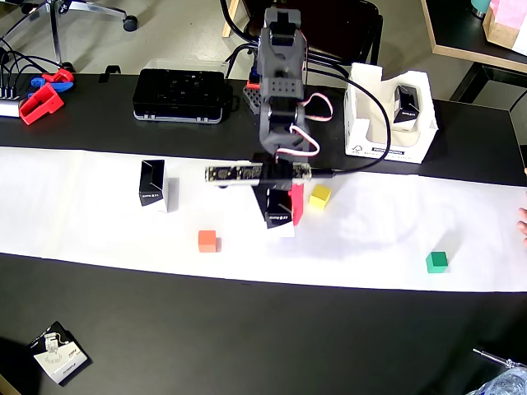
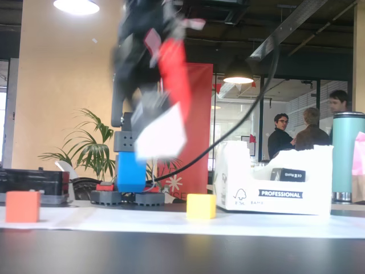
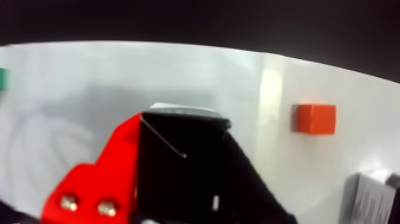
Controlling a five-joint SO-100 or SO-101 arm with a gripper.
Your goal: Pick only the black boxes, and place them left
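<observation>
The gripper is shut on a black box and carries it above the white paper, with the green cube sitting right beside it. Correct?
Not quite. The gripper is shut on a black box above the white paper, but the cube right beside it is the yellow cube. The green cube sits far off to the right in the overhead view.

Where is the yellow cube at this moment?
In the overhead view the yellow cube sits on the white paper strip, just right of the gripper and its black box.
</observation>
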